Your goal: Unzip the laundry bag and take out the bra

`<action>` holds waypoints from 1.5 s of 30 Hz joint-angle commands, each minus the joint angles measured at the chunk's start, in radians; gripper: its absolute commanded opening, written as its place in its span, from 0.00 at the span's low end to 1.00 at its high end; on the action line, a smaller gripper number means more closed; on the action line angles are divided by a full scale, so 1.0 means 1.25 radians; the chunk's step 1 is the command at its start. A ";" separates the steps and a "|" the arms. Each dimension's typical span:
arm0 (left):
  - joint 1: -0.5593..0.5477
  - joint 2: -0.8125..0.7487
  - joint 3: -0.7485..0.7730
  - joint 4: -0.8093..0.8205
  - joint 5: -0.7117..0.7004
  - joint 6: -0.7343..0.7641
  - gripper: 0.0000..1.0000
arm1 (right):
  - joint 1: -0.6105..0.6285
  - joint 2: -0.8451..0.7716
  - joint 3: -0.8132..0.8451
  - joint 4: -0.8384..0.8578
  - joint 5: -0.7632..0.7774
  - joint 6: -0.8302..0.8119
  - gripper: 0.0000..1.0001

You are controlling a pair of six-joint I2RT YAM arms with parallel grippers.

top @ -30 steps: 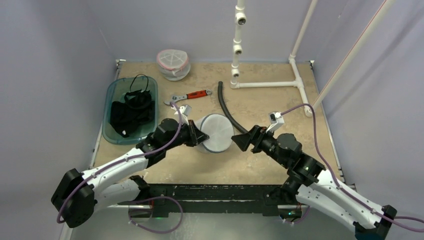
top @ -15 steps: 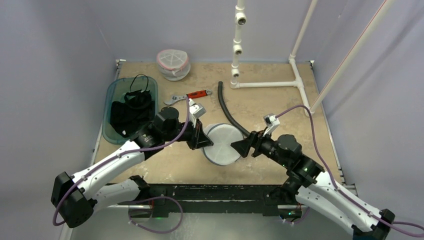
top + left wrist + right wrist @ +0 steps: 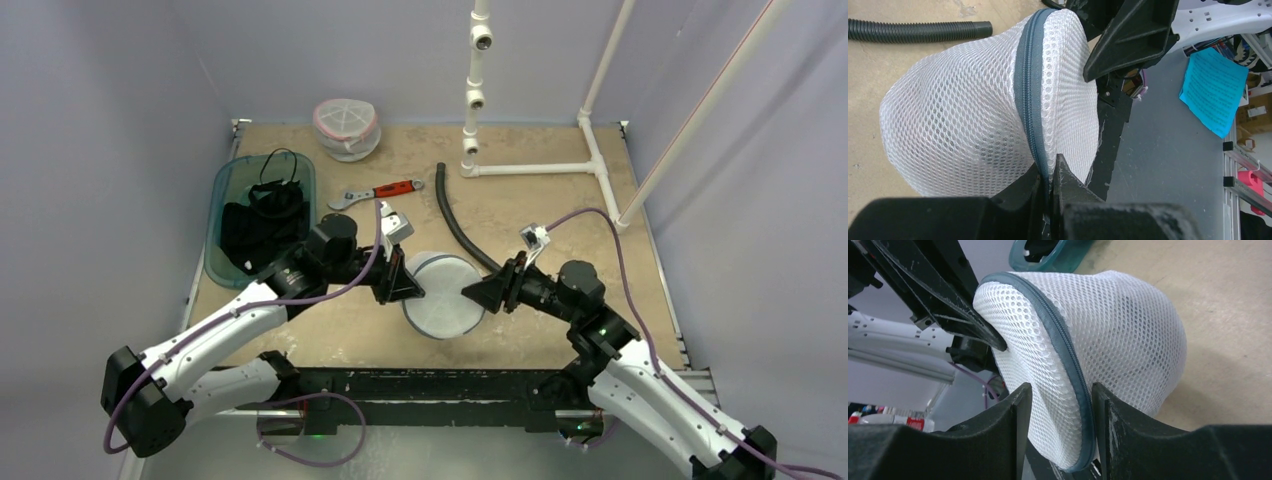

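The laundry bag (image 3: 445, 295) is a white mesh dome with a grey-blue zipper (image 3: 1028, 75) round its rim, lifted on edge between both arms near the table's front middle. My left gripper (image 3: 405, 285) is shut on the zipper rim (image 3: 1050, 170) at the bag's left side. From the right, my right gripper (image 3: 475, 292) straddles the opposite rim (image 3: 1060, 390), with its fingers still apart and closing around the mesh and the zipper (image 3: 1058, 325). The zipper looks closed along the parts in view. The bra is hidden.
A teal bin (image 3: 225, 190) with black garments stands at the left. Behind it sits a second mesh bag (image 3: 347, 128). A red-handled wrench (image 3: 378, 192), a black hose (image 3: 458, 225) and a white pipe frame (image 3: 530, 168) lie further back.
The left gripper carried the bag slightly right and toward the front edge, tipping it up. The right gripper moved in onto the bag's right rim and narrowed its jaws around it.
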 commanded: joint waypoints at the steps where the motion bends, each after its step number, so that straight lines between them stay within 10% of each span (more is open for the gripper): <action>1: 0.001 -0.004 0.055 0.037 0.010 0.032 0.00 | -0.002 0.030 0.020 0.053 -0.098 -0.002 0.51; 6: 0.002 0.010 0.071 0.023 -0.011 0.051 0.00 | -0.002 0.038 0.015 0.047 -0.101 -0.006 0.35; 9: 0.001 0.013 0.071 0.031 -0.050 0.040 0.00 | -0.001 0.040 0.025 0.038 -0.090 -0.003 0.09; 15: 0.001 -0.041 0.047 0.011 -0.298 -0.091 0.78 | -0.001 0.032 0.079 0.004 -0.009 -0.009 0.00; 17: 0.002 -0.092 -0.002 0.055 -0.323 -0.154 0.87 | -0.001 0.033 0.099 0.009 0.013 0.000 0.00; 31: 0.000 -0.533 -0.362 0.315 -0.552 -0.595 0.92 | 0.030 0.054 -0.061 0.462 0.262 0.313 0.00; 45: -0.071 -0.350 -0.449 0.481 -0.616 -0.743 0.85 | 0.233 0.259 -0.099 0.612 0.525 0.439 0.00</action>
